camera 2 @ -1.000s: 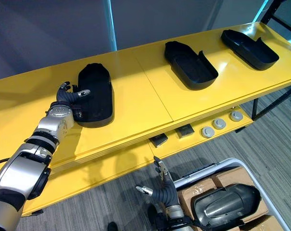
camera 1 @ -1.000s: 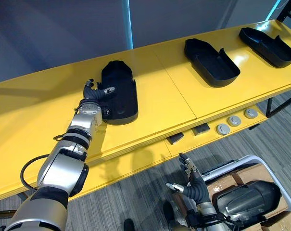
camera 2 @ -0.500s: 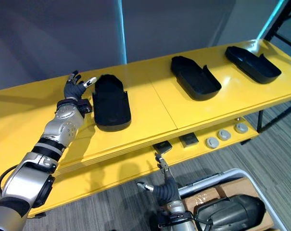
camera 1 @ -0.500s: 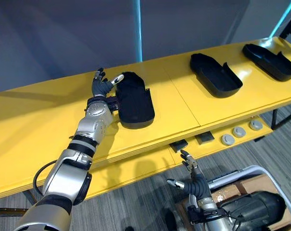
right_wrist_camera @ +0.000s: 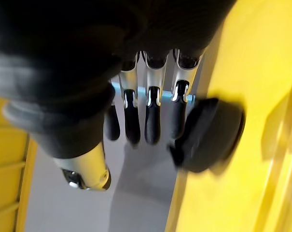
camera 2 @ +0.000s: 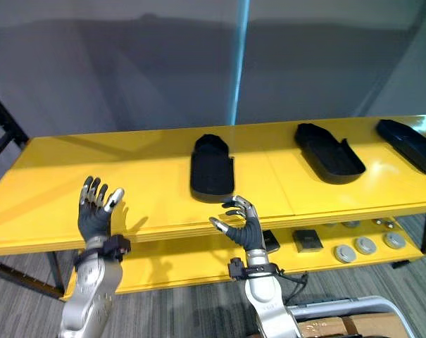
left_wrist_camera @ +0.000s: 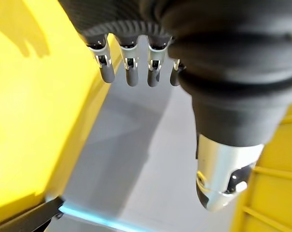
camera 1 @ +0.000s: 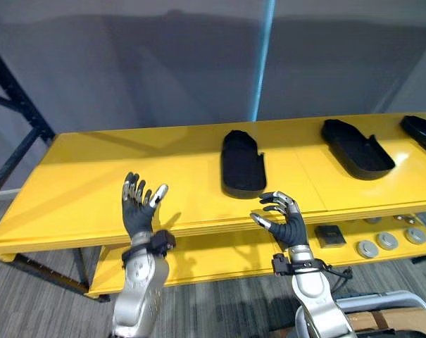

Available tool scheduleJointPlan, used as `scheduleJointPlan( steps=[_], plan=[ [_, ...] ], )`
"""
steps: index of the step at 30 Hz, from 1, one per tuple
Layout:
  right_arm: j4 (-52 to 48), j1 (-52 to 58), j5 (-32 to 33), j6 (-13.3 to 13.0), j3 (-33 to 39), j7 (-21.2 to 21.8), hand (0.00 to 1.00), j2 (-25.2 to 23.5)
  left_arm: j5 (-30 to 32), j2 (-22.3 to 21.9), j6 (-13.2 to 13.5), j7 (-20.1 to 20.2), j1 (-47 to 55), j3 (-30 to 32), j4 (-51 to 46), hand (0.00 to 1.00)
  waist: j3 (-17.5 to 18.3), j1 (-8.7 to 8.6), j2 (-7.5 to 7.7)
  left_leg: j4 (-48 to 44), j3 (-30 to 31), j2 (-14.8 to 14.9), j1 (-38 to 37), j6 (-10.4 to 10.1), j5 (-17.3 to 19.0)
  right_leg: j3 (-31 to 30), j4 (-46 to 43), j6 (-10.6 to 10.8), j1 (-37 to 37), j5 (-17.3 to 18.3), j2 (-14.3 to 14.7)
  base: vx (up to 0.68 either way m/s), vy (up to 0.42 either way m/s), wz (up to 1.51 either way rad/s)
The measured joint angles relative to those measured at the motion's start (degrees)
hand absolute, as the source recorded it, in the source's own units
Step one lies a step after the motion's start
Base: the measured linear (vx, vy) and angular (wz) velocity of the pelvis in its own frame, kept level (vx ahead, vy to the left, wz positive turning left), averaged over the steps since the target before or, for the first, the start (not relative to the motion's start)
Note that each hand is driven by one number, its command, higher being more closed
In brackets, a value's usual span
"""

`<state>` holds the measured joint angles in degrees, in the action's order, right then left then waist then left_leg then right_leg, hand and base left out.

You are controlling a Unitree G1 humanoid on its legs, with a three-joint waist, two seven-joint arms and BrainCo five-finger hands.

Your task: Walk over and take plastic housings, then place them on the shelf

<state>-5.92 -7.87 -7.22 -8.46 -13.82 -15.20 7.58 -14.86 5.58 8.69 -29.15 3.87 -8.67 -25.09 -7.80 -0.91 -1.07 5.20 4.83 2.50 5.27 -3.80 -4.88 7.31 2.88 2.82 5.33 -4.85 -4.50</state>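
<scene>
Plastic housing (camera 1: 243,165) lies beyond right robot hand (camera 1: 290,225).

Bright, even light on the yellow shelf (camera 1: 72,204); cyan glowing strip (camera 1: 264,63) on dim grey wall (camera 1: 128,70).

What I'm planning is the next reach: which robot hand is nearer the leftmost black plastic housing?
Right. The right robot hand is just in front of the leftmost black plastic housing, slightly to its right; the left robot hand is farther off to its left.
</scene>
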Motion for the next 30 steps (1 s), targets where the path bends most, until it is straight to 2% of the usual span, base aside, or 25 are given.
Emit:
scheduleJointPlan(
  steps=[3,9,12,16,23,30],
  plan=[
    [4.35,-3.30,1.53,-1.21,0.01,-0.02,1.00,-0.70,5.86,-0.85,2.73,0.81,3.33,-0.06,-0.43,0.00,0.17,0.53,-0.31,-0.01,1.69,-0.40,1.80,0.06,-1.22,1.62,-0.45,-0.04,1.09,-0.31,-0.41,-0.01,0.008,0.31],
    [13.77,-12.79,2.40,-1.99,0.05,-1.52,1.00,-1.41,7.03,-1.06,5.87,2.13,7.46,0.12,-0.79,0.00,0.01,2.53,-0.63,-0.03,3.67,-0.74,4.30,0.01,-2.31,3.97,-0.91,-0.05,2.76,-0.30,-0.78,0.00,0.010,0.20],
    [16.21,-15.21,2.40,-1.97,0.29,-3.60,1.00,-1.76,6.01,-1.20,6.33,2.11,7.88,0.38,-0.78,0.00,-0.25,3.35,-1.06,-0.01,4.42,-0.80,5.11,-0.07,-2.76,4.42,-1.46,-0.03,3.50,-0.10,-0.83,-0.01,-0.006,0.14],
    [17.43,-16.02,2.28,-1.94,0.87,-6.78,1.00,-1.81,4.81,-1.27,6.61,2.05,8.40,0.42,-0.79,0.00,-0.52,3.42,-1.37,0.02,4.70,-0.86,5.80,-0.09,-3.02,4.59,-1.94,-0.14,4.35,0.07,-0.92,0.00,-0.003,0.01],
    [21.03,-17.24,2.26,-1.41,7.72,-12.43,1.00,-1.84,3.77,-1.88,7.25,2.02,9.30,0.46,-0.80,0.00,-2.04,3.30,-1.64,0.04,5.32,-0.94,6.62,-0.15,-3.41,5.04,-2.39,-0.21,5.16,0.19,-1.01,-0.03,-0.013,0.03],
    [24.21,-20.28,2.33,-1.07,11.90,-13.26,1.00,-1.56,2.66,-2.44,7.44,2.21,9.41,0.46,-0.86,0.00,-3.22,3.26,-1.61,0.03,6.24,-1.09,7.58,0.00,-3.97,6.00,-2.35,0.01,5.64,0.02,-1.12,0.00,-0.020,0.06]
  ],
)
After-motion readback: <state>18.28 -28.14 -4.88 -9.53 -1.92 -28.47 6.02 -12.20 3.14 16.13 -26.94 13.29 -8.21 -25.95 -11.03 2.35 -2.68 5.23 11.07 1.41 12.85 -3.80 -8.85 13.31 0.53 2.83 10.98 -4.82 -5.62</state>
